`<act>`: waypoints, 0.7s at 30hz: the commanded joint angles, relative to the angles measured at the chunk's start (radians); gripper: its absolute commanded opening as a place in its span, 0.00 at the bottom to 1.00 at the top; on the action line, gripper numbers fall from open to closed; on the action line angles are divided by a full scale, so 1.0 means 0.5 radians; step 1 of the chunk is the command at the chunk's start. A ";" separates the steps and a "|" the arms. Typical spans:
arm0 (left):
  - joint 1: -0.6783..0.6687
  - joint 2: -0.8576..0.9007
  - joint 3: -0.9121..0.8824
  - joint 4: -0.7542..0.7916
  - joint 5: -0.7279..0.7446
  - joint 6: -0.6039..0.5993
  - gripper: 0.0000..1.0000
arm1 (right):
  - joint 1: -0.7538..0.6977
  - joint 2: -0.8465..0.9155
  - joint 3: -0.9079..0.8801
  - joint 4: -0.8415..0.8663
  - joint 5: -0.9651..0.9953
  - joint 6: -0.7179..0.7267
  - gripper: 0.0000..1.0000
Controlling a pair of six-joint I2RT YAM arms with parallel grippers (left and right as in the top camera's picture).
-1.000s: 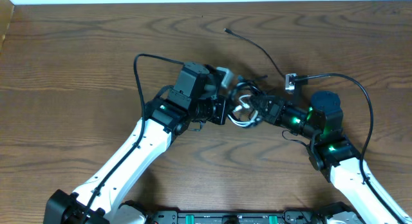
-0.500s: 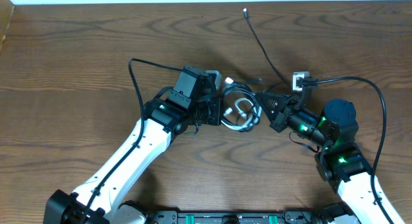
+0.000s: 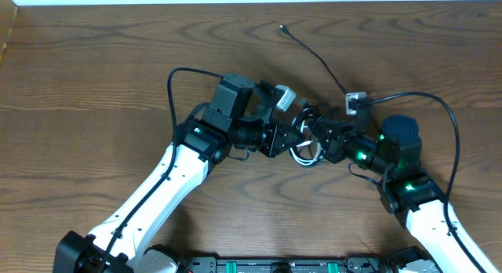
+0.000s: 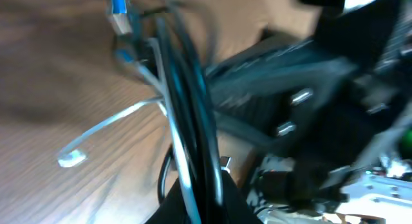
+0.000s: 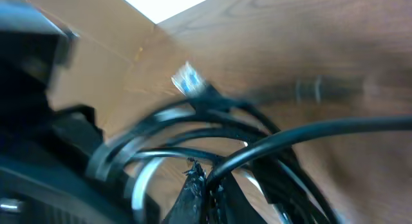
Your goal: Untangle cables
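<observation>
The cables, one black and one white, form a small tangled bundle between my two grippers at mid-table. My left gripper is shut on the bundle; in the left wrist view the black and white strands run up out of its closed jaws. My right gripper faces it closely and is shut on a black strand, which bends out of the jaws. A free black length trails toward the far edge. A white plug sticks up near the left gripper.
A small grey camera is mounted on the right wrist. Thick black arm wires arc beside each arm. The table's far edge meets a white wall.
Half a second ago the grippers were farther apart, with the bundle in a loose loop; now the left gripper has moved close to the right gripper. The black cable's far end has shifted nearer and left.
</observation>
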State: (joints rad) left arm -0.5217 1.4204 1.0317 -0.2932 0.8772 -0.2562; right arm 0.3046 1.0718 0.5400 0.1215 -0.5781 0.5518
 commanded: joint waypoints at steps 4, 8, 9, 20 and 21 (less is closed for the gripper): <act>0.003 0.006 0.012 0.169 0.204 -0.344 0.08 | 0.072 0.072 0.014 -0.095 0.183 -0.111 0.02; 0.003 0.006 0.012 0.201 0.204 -0.429 0.08 | 0.072 0.092 0.014 -0.163 0.264 -0.111 0.20; 0.003 0.006 0.012 0.194 0.204 -0.430 0.08 | 0.072 0.092 0.014 -0.165 0.279 -0.111 0.25; 0.102 0.007 0.012 0.099 -0.045 -1.038 0.08 | -0.015 -0.103 0.039 -0.130 0.199 -0.101 0.99; 0.136 0.008 0.012 0.079 -0.052 -1.091 0.08 | -0.037 -0.154 0.039 -0.157 0.200 -0.101 0.99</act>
State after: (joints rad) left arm -0.4946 1.4322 1.0317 -0.2344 0.8875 -0.6376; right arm 0.3012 1.0657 0.5461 0.0532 -0.4648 0.5106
